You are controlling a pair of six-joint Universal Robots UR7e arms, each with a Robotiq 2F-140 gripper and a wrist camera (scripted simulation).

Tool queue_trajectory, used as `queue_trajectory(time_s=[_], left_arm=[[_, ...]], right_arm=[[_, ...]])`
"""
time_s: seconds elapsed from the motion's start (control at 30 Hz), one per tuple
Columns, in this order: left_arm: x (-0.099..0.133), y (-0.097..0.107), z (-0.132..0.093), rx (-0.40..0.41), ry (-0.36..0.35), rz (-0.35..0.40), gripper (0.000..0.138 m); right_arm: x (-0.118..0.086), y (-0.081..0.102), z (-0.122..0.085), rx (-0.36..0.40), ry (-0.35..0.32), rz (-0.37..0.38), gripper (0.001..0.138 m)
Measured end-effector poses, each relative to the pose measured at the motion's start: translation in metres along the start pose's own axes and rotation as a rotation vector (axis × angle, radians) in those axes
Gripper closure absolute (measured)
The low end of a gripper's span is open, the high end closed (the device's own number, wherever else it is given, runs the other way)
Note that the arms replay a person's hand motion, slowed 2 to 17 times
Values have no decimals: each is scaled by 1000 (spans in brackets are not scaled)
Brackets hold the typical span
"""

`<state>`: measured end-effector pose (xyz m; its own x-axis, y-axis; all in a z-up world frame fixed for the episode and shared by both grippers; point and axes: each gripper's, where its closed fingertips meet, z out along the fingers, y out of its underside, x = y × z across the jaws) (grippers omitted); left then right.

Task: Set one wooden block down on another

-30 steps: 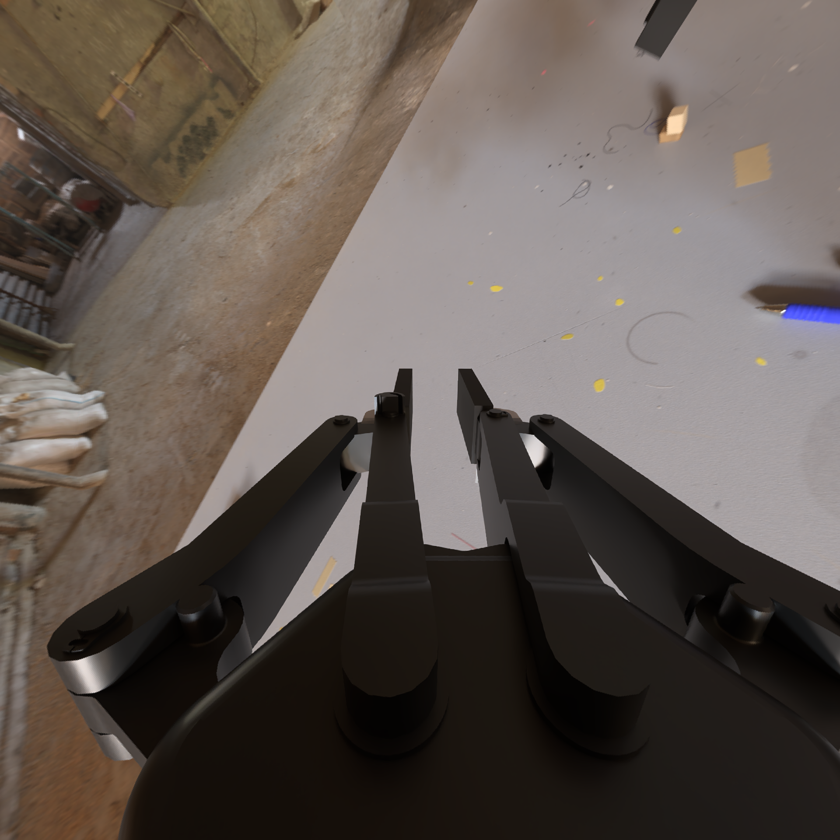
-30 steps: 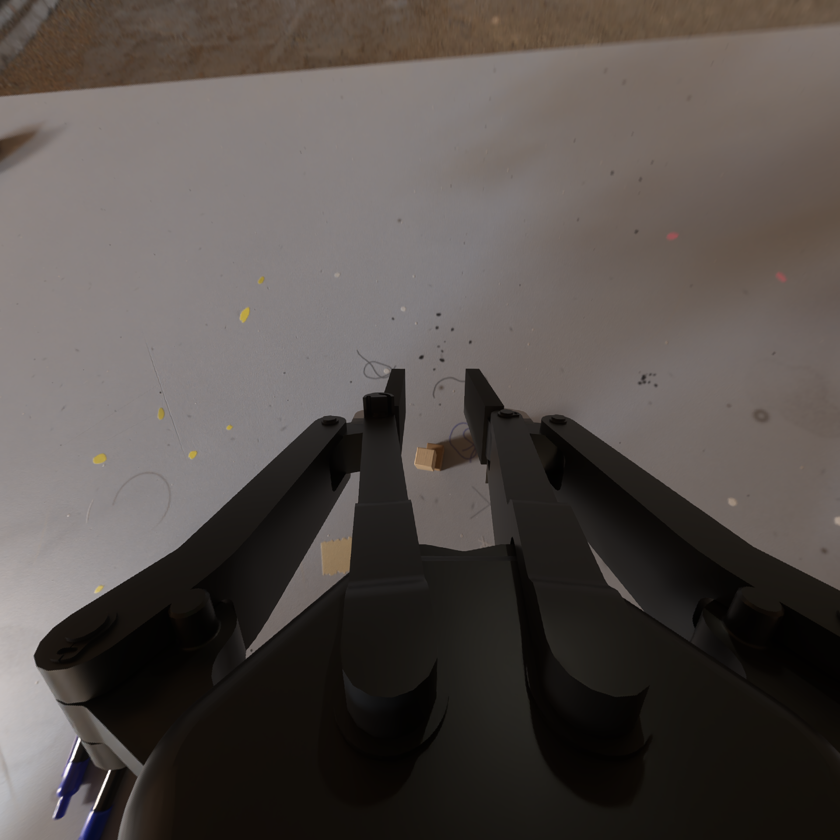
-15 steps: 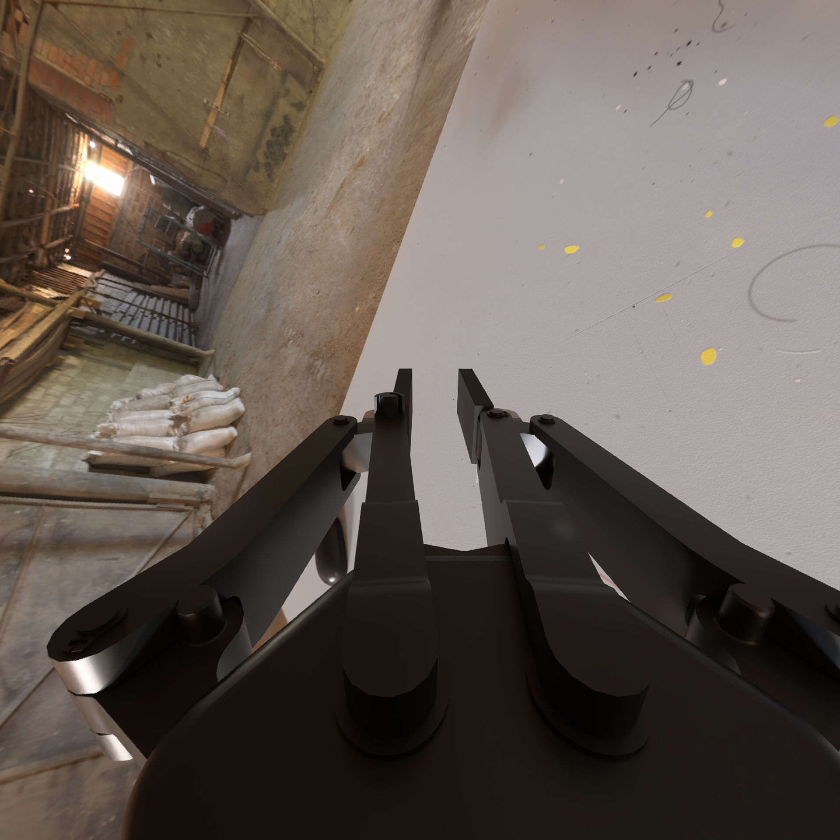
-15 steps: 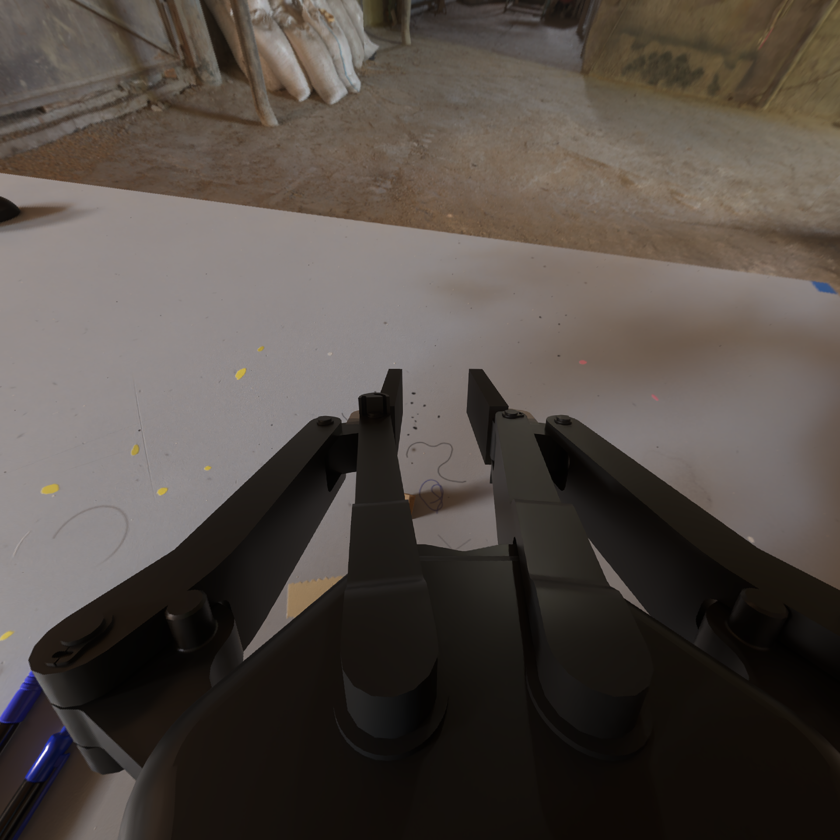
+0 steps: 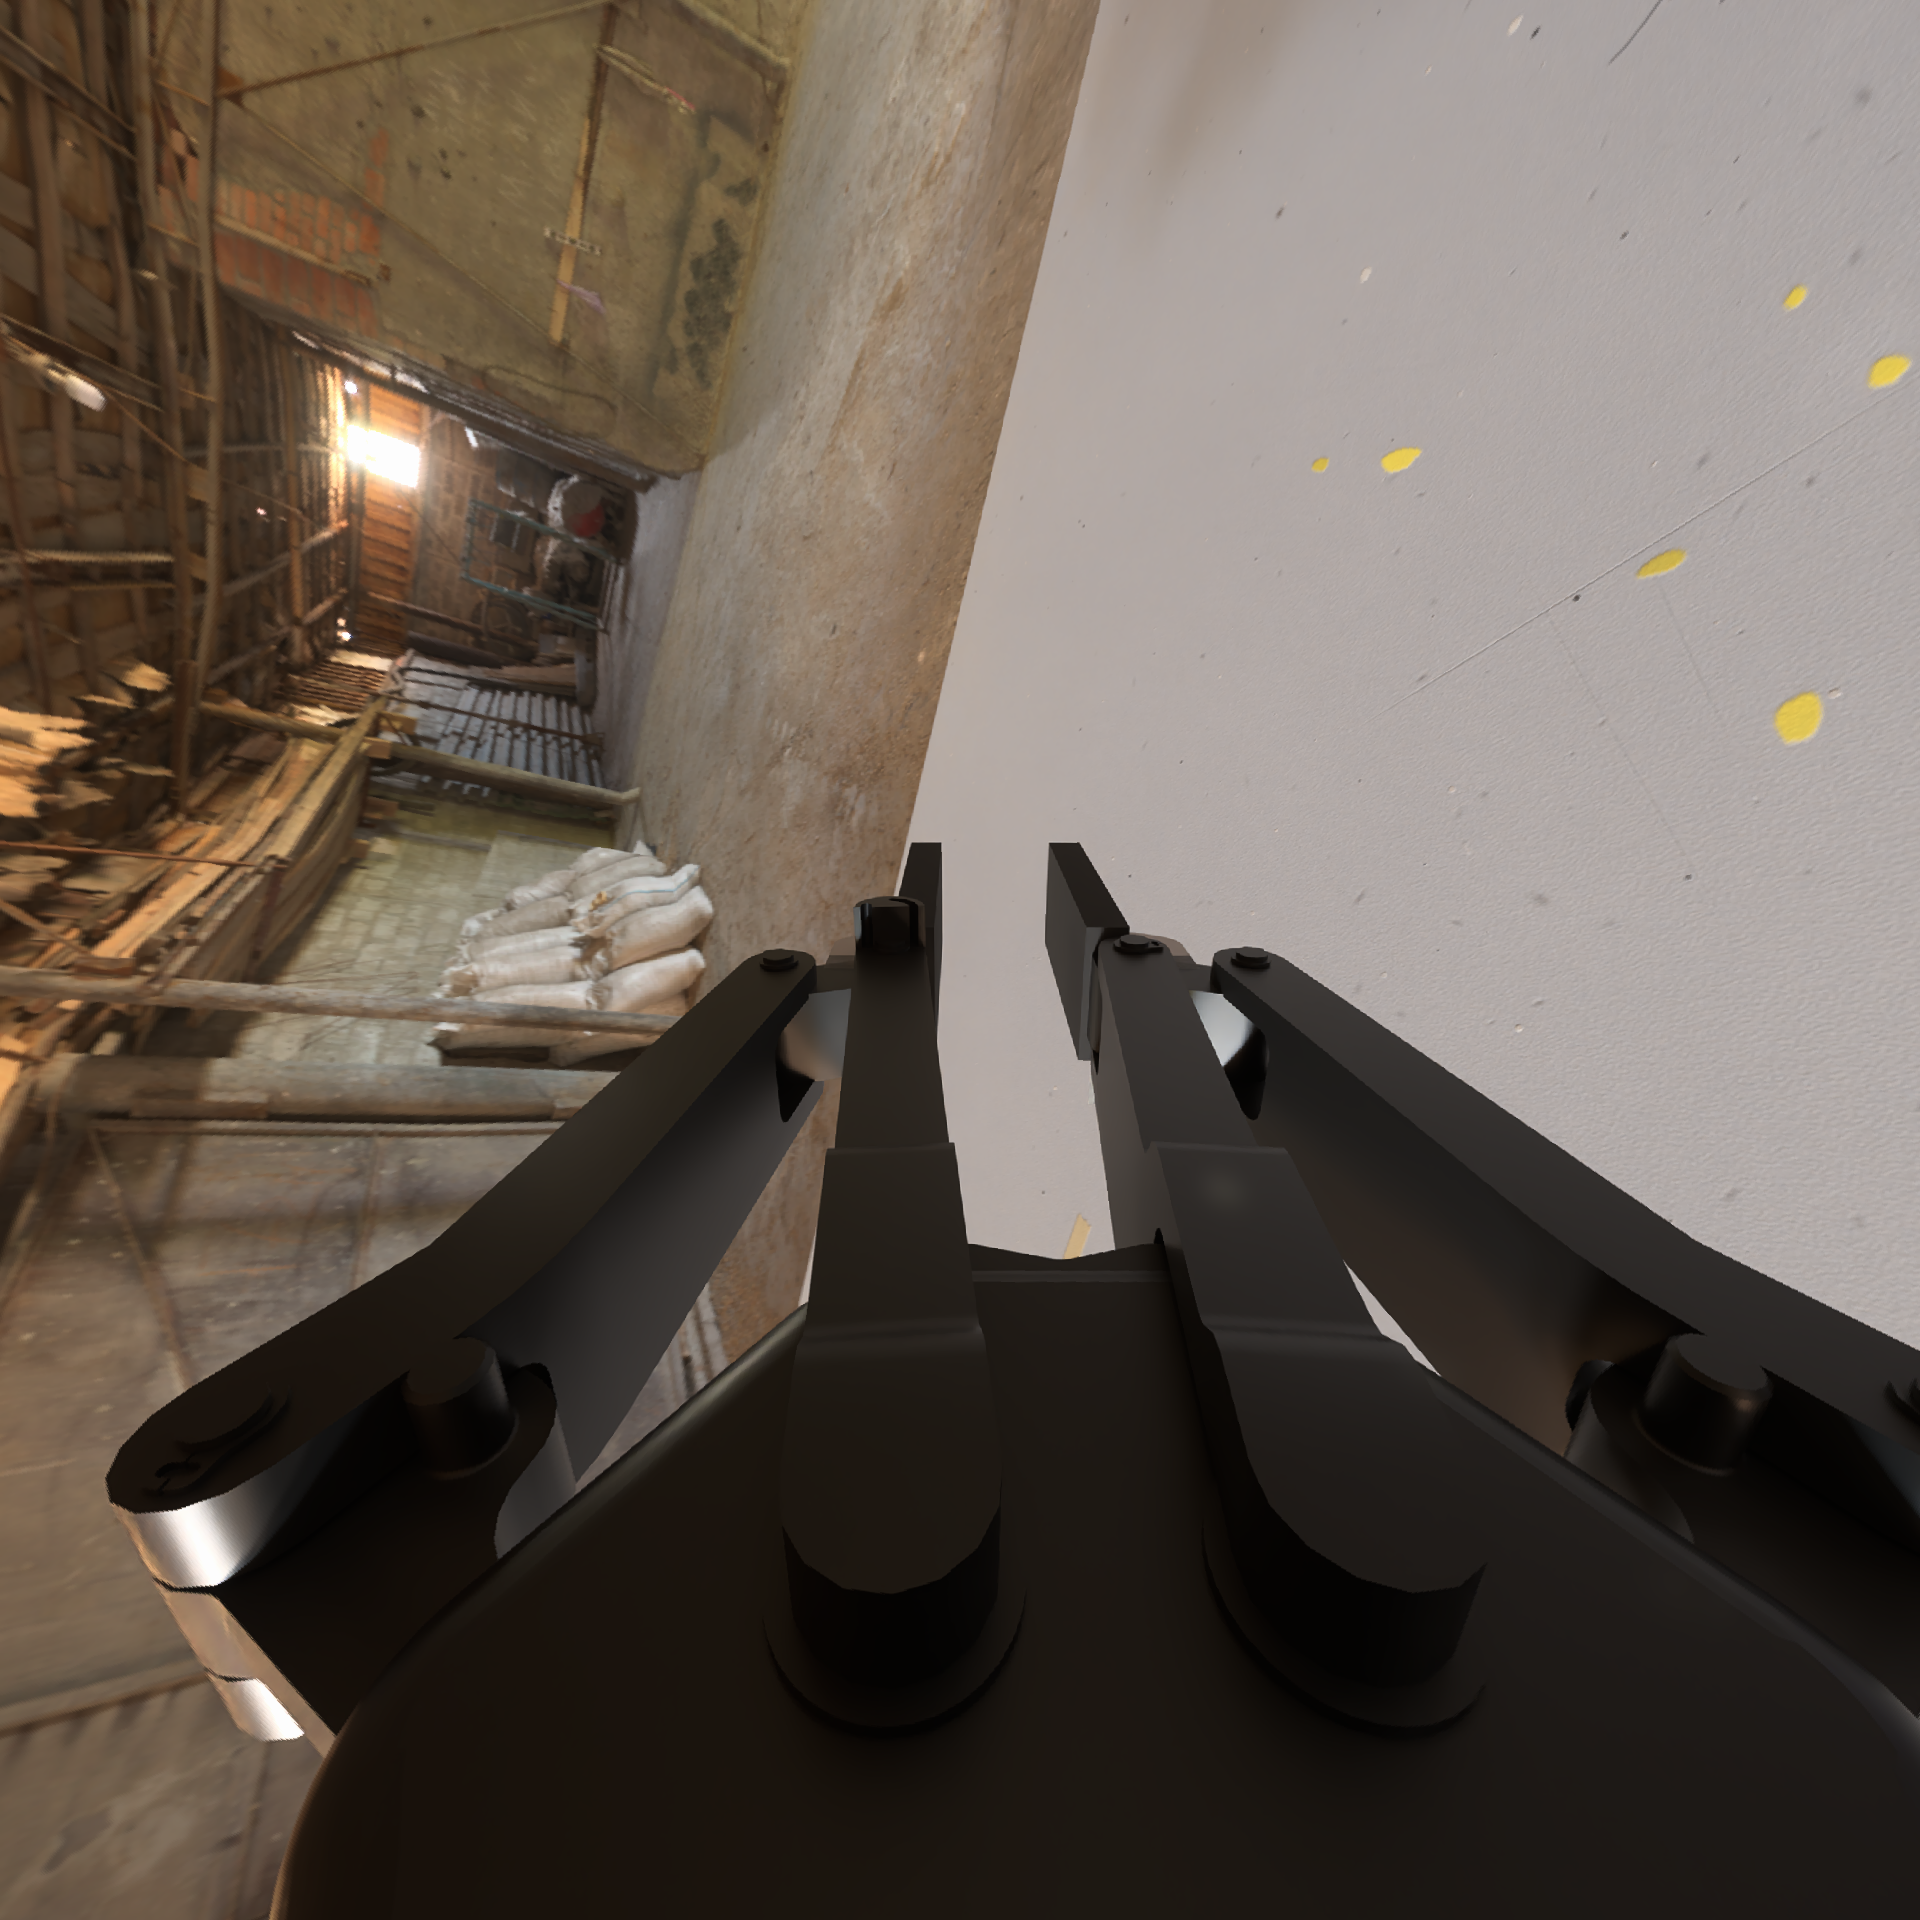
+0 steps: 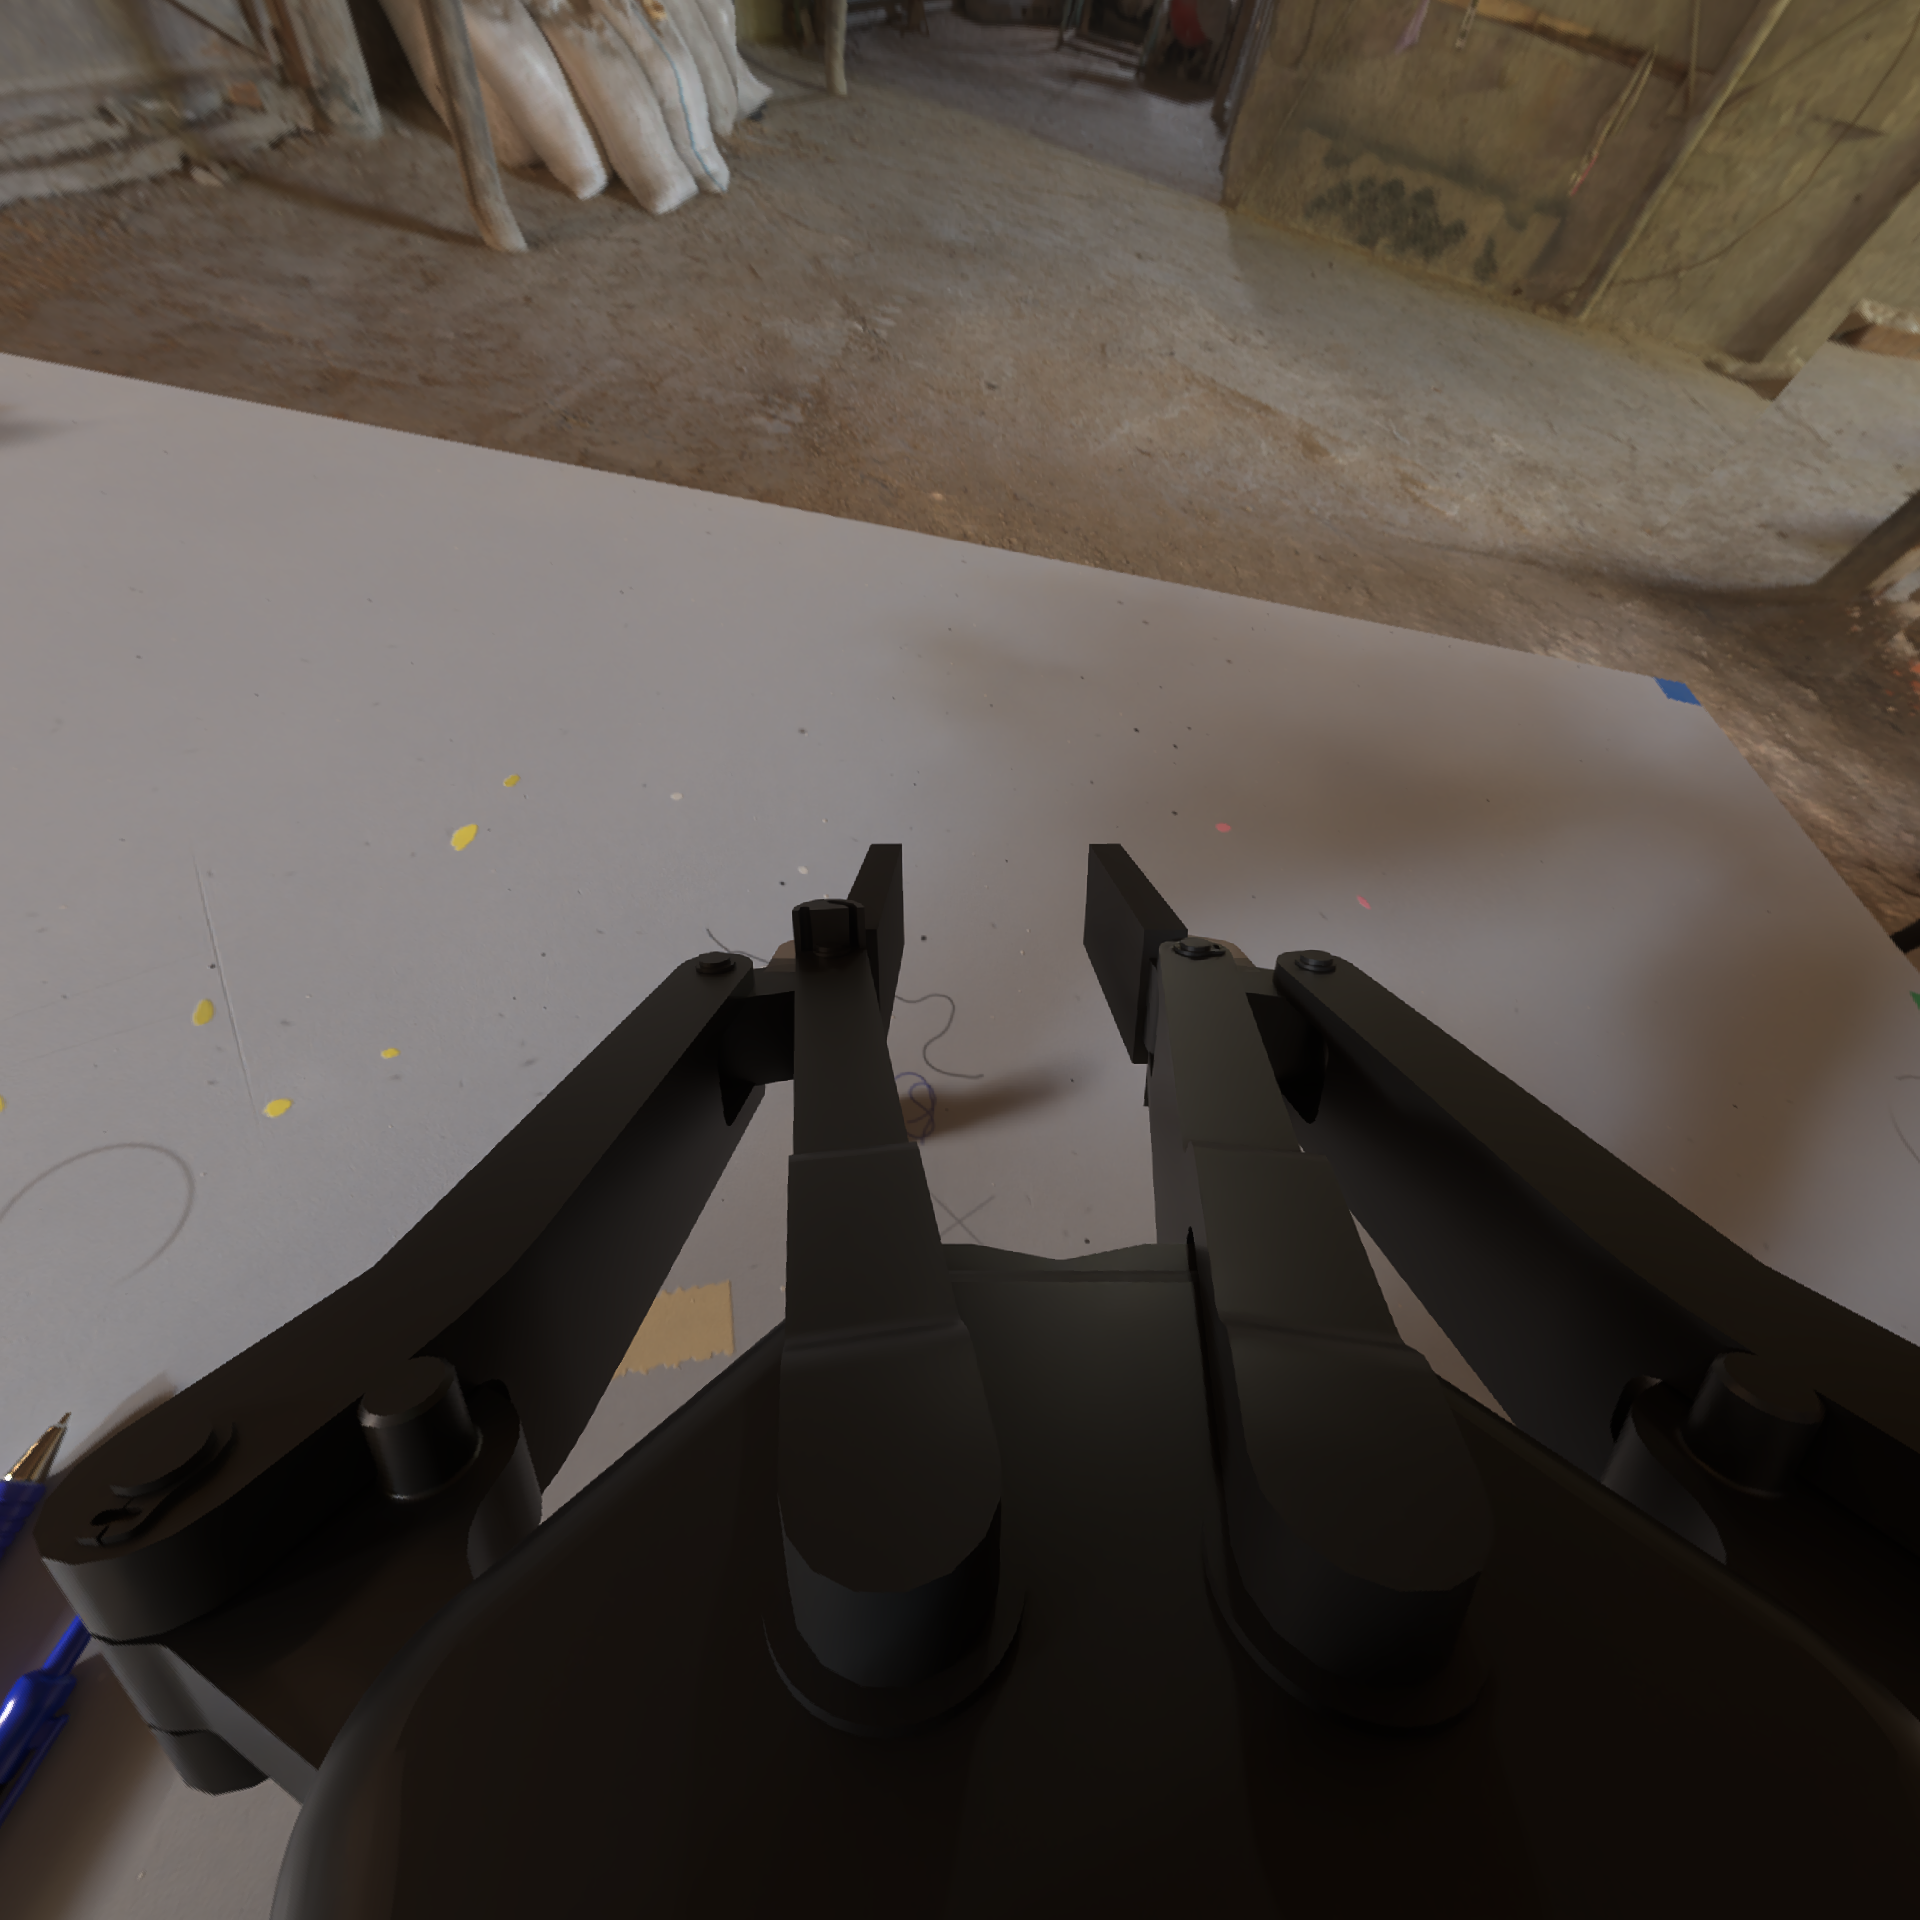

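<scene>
Since half a second ago both views have tilted further toward the shed floor. The left claw [image 5: 992, 894] is slightly parted and empty over the white desk [image 5: 1455, 935]. The right claw [image 6: 992, 894] has spread wider, empty; the shadow of a tan wooden block [image 6: 916, 1114] peeks beside its left finger, the block itself hidden.

1. Two grippers: the left gripper [image 5: 992, 894] and the right gripper [image 6: 992, 894]. Each one has two black fingers.
2. One white table [image 6: 416, 644].
3. One wooden block [image 6: 918, 1114], wholly hidden behind a finger of the right gripper.
4. Two blue pens [image 6: 31, 1704] at the left edge of the right wrist view.
5. One tan paper scrap [image 6: 681, 1330].
6. One bit of blue tape [image 6: 1675, 689] on the far table edge.
7. Six yellow spots [image 5: 1797, 717] in the left wrist view.
8. Two pink spots [image 6: 1222, 828].
9. One pile of white sacks [image 5: 582, 951]; I cannot count the sacks.
</scene>
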<state>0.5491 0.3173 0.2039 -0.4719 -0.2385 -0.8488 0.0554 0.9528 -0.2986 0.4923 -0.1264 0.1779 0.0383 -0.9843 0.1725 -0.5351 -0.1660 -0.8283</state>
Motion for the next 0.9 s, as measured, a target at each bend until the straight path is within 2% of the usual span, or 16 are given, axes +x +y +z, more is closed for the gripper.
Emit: queue_trajectory(time_s=[0.37, 0.9], left_arm=[[-5, -3, -3, -29, -99, 118, 111], [-1, -9, -8, -28, -126, 172, 111]], right_arm=[[19, 21, -1, -116, 62, 4, 85], [46, 44, 1, -211, 129, 20, 83]])
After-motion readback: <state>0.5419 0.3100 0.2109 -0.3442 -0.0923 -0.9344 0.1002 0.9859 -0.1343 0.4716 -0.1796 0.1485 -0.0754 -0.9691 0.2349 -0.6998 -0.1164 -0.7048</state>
